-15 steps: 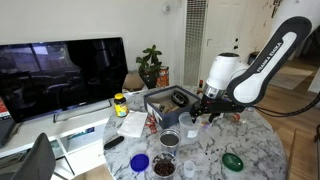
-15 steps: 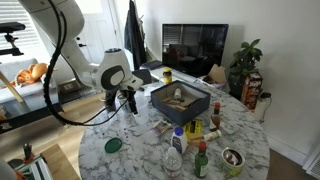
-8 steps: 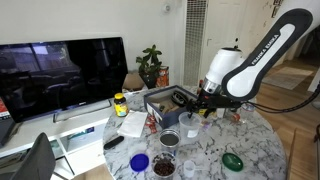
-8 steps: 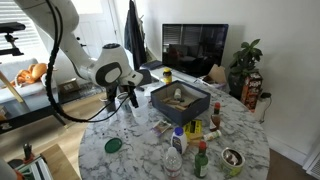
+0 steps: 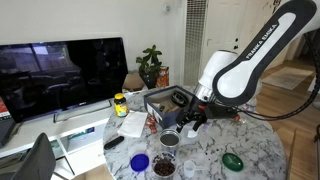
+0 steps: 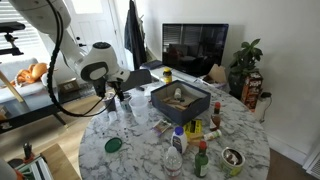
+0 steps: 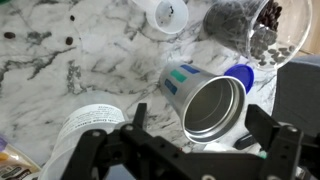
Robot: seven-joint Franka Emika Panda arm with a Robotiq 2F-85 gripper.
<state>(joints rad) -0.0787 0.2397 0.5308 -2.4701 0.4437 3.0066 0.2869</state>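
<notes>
My gripper (image 7: 205,127) is open and hangs over a marble table (image 7: 50,60), with its two dark fingers (image 7: 138,113) wide apart. Just below it, seen between the fingers, stands an open silver tin can (image 7: 214,110) with a blue-green label, and nothing touches it. In an exterior view the gripper (image 5: 190,122) sits just above and beside the can (image 5: 170,138). From the opposite side, the gripper (image 6: 118,100) points down near the black box, and the can shows beside the gripper.
A glass jar of dark bits (image 7: 250,25), a blue lid (image 7: 240,75) and a white cap (image 7: 165,12) ring the can. A black box (image 5: 165,100), yellow jar (image 5: 120,103), green lid (image 5: 233,160) and sauce bottles (image 6: 178,150) crowd the round table.
The arm has swung toward the tin can and risen, bringing the gripper higher above the tabletop. The jaws have stayed wide apart.
</notes>
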